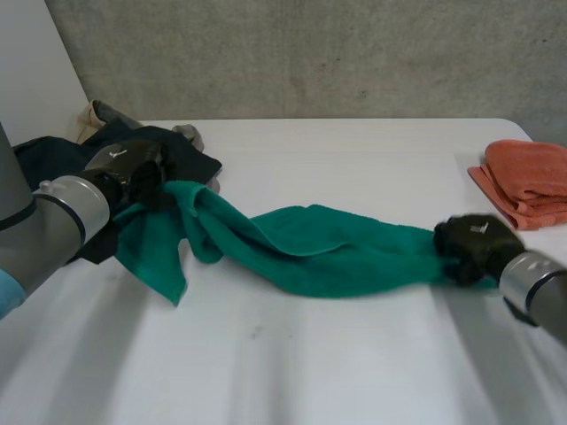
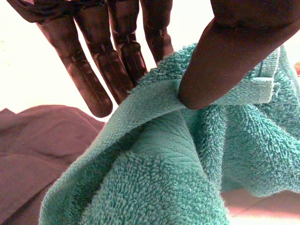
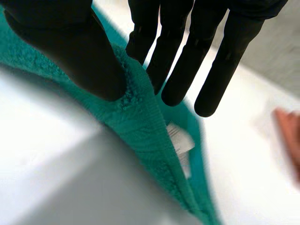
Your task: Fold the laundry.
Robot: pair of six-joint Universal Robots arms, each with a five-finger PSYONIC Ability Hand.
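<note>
A green towel (image 1: pixel 310 248) stretches in a bunched band across the white table (image 1: pixel 283 363) between my two hands. My left hand (image 1: pixel 133 177) pinches the towel's left end, which is lifted, with a loose corner hanging below it. Seen from the left wrist, the thumb (image 2: pixel 225 61) presses the towel's hem (image 2: pixel 187 154) against the fingers (image 2: pixel 93 79). My right hand (image 1: pixel 474 243) grips the towel's right end low over the table. In the right wrist view its thumb (image 3: pixel 75 51) and fingers (image 3: pixel 187 56) clamp the towel's edge (image 3: pixel 140 117), near a white label (image 3: pixel 180 138).
A pile of dark clothes (image 1: pixel 106 146) lies behind my left hand at the table's far left corner. A folded orange towel (image 1: pixel 527 181) sits at the far right edge. The dark cloth (image 2: pixel 42 145) also lies under the left hand.
</note>
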